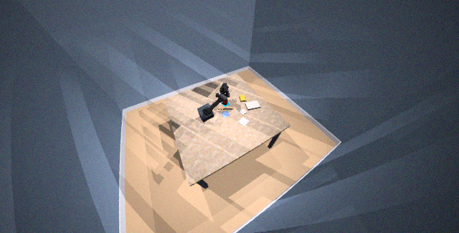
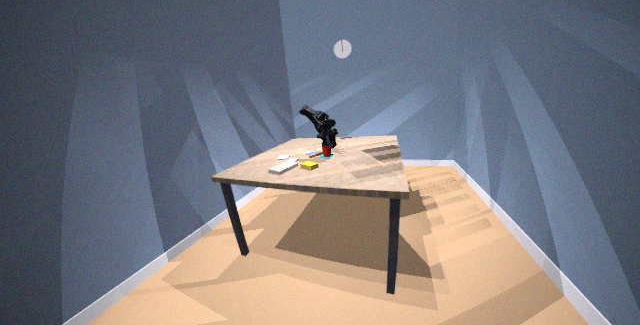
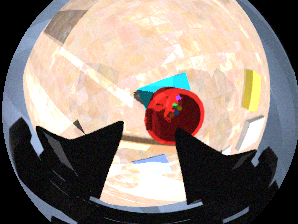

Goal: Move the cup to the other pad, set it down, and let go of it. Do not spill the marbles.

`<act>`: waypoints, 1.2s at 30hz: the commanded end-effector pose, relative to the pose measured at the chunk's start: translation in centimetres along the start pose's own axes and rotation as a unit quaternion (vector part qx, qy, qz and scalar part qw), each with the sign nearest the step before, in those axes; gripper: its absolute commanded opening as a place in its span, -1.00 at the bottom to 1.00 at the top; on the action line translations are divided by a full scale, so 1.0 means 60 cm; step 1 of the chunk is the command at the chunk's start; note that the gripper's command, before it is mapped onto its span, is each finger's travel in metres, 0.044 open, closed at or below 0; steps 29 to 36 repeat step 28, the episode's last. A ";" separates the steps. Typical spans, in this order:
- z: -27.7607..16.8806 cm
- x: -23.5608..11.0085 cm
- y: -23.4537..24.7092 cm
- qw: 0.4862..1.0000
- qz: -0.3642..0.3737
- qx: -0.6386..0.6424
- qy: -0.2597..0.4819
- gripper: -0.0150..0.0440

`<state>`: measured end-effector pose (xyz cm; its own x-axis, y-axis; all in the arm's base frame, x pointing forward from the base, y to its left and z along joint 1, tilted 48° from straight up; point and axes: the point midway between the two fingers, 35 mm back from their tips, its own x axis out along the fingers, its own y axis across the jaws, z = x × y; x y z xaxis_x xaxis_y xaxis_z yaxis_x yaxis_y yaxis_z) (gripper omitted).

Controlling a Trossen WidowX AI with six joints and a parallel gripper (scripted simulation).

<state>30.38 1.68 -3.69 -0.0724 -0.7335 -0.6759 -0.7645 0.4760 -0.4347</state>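
One cup: red cup (image 3: 174, 117) upright on the cyan pad (image 3: 166, 86), marbles (image 3: 174, 106) visible inside, none seen on the table (image 2: 350, 175)
Gripper: gripper (image 3: 148, 156) about half open, holds nothing; cup sits ahead of the fingertips, nearer the one on the view's right, contact w/ it can't be told
Stage (est.): cup looks set down on a pad, fingers parted, so prob. the let-go step; only backing off left
Other pad: blue pad (image 1: 225, 114) lies nearer the arm base (image 1: 206, 112), apart from the cup
Risk 1: fingertip on the view's right is v. close to the cup wall; a sideways or tilted retreat could clip it, tip it, spill marbles
Risk 2: cup appears toward one edge of the cyan pad in wrist view; a nudge might slide it off
Safer (est.): widen more, lift straight up before any swing
Around: wooden stick (image 1: 225, 108) just beside the pads; yellow block (image 2: 309, 165), white slab (image 2: 283, 166), small white cards (image 1: 244, 120) further out
In the way: nothing betw. fingers and cup; stick near the arm's low return path, the rest well apart
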 end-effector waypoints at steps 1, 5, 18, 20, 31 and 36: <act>0.000 0.000 0.000 1.000 0.000 -0.001 0.001 0.74; 0.002 -0.017 -0.001 1.000 0.000 0.000 -0.001 1.00; -0.004 -0.107 0.004 1.000 0.001 0.003 -0.004 1.00; -0.004 -0.107 0.004 1.000 0.001 0.003 -0.004 1.00; -0.004 -0.098 0.005 1.000 0.000 -0.002 -0.001 1.00; -0.004 -0.098 0.005 1.000 0.000 -0.002 -0.001 1.00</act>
